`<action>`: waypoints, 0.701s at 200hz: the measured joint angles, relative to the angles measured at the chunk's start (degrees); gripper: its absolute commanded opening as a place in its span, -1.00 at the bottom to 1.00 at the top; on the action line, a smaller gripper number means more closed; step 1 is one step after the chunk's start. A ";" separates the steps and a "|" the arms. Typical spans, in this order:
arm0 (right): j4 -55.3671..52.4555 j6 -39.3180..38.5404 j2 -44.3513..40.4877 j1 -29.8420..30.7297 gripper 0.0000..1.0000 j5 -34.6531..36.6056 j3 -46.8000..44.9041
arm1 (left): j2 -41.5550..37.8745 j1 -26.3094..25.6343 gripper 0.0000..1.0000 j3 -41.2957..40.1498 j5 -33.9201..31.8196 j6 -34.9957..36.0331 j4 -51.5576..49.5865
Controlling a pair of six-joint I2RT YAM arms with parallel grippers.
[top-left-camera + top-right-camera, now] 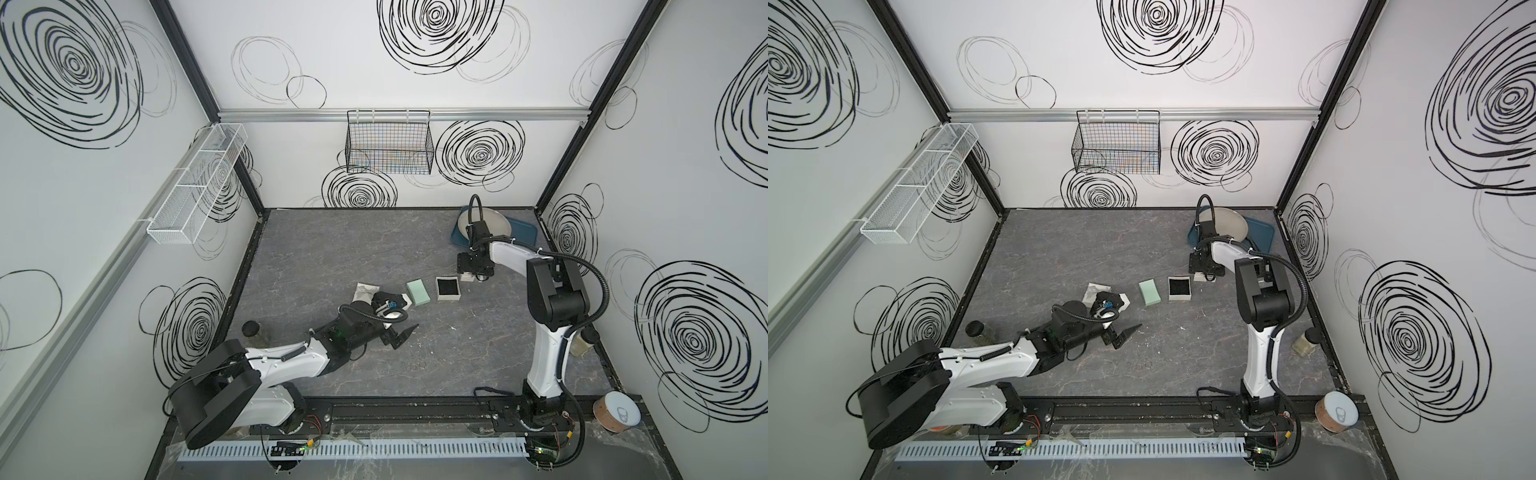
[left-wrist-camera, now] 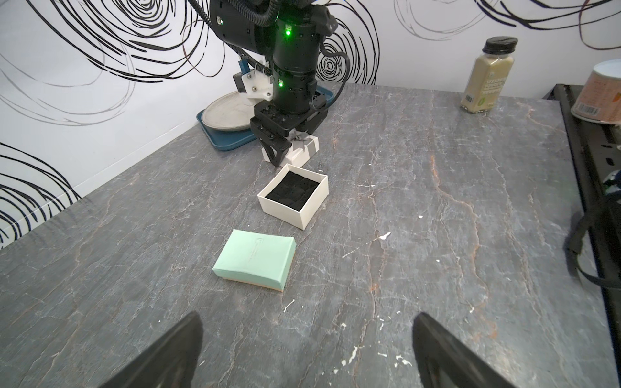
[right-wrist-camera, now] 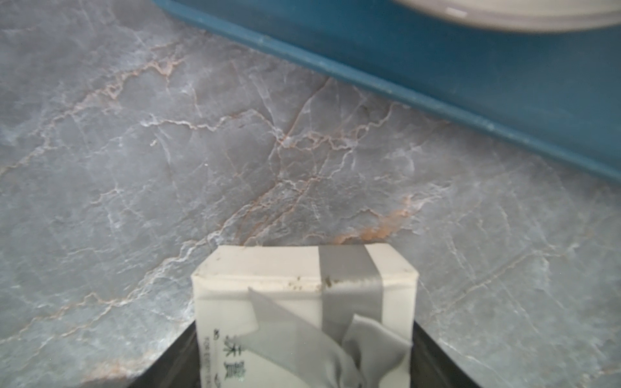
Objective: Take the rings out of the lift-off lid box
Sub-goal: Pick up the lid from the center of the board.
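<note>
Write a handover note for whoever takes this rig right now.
The left gripper is open, empty, low over the table.
The right gripper straddles the lid beside the box; grip unclear.
Likely the rings: faint small circles near the table's front, too small to count.
Done: lid off; the box's black insert looks bare.
Left: confirm every ring is out.

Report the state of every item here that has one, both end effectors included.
Lift-off lid box: open, showing only its black lining.
Lid: off, lying beside the box.
Green box: closed.
Spice jar: upright, capped.
Left end effector: open, empty.
Right end effector: straddling the lid, grip unclear.
</note>
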 measured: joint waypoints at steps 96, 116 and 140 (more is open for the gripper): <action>-3.85 3.15 -9.66 5.31 0.50 0.96 -0.79 | 0.02 -0.09 0.99 0.00 0.00 0.00 -0.02; -4.11 4.37 -11.85 7.61 0.50 0.66 -1.81 | 0.02 -0.09 0.99 0.00 0.00 0.00 -0.02; -4.42 5.64 -12.28 9.94 0.50 -0.22 -2.78 | 0.02 -0.09 0.99 0.00 -0.02 0.00 -0.02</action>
